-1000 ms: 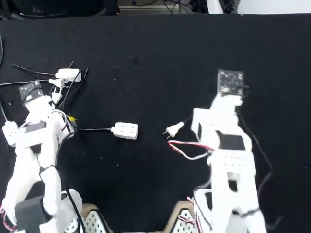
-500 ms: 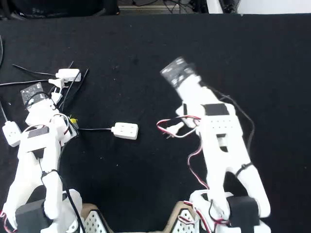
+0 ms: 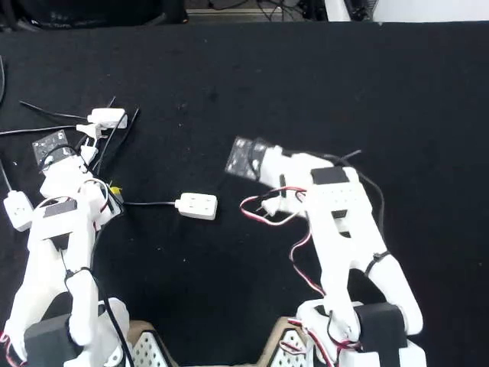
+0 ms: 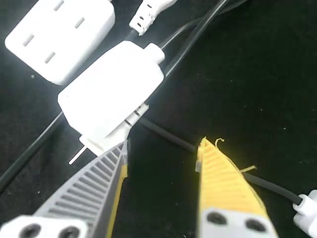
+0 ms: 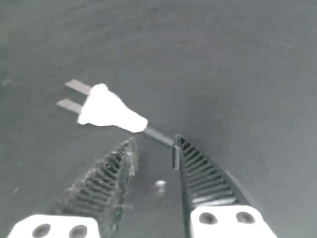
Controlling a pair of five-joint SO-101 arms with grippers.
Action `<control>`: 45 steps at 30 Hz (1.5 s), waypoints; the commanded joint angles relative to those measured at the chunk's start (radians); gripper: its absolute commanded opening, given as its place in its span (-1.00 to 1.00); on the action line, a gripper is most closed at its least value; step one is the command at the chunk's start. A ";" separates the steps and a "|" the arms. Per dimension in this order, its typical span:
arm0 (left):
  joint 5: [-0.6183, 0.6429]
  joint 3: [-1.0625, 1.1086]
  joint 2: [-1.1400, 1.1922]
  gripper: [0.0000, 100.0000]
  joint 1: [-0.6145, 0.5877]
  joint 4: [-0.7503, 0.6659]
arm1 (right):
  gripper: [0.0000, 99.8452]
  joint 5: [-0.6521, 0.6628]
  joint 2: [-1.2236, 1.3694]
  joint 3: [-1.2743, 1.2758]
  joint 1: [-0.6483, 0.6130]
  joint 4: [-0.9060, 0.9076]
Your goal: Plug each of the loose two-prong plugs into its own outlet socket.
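A loose white two-prong plug (image 5: 106, 111) lies on the black mat, its thin cable running between the fingertips of my open right gripper (image 5: 153, 145), which hovers just behind it. From above the same plug (image 3: 269, 204) lies under the right arm, to the right of a white outlet socket (image 3: 196, 205). My left gripper (image 4: 163, 148) is open over a large white plug (image 4: 111, 94), whose prongs point past one yellow-padded fingertip (image 4: 121, 151). A white multi-socket block (image 4: 59, 32) lies just beyond it.
Black cables tangle around a white outlet (image 3: 107, 117) at the far left. Another white outlet (image 3: 17, 208) lies by the left edge. Red and white arm wires (image 3: 256, 214) loop near the right plug. The arm bases stand at the near edge.
The right arm has swung left from the far right side and now sits over the loose plug. The left arm shifted only slightly a second ago and has since held still.
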 commanded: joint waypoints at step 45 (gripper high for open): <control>-0.002 -0.010 -0.028 -0.55 0.010 -0.015 | -0.58 0.462 0.530 -0.338 -0.080 0.253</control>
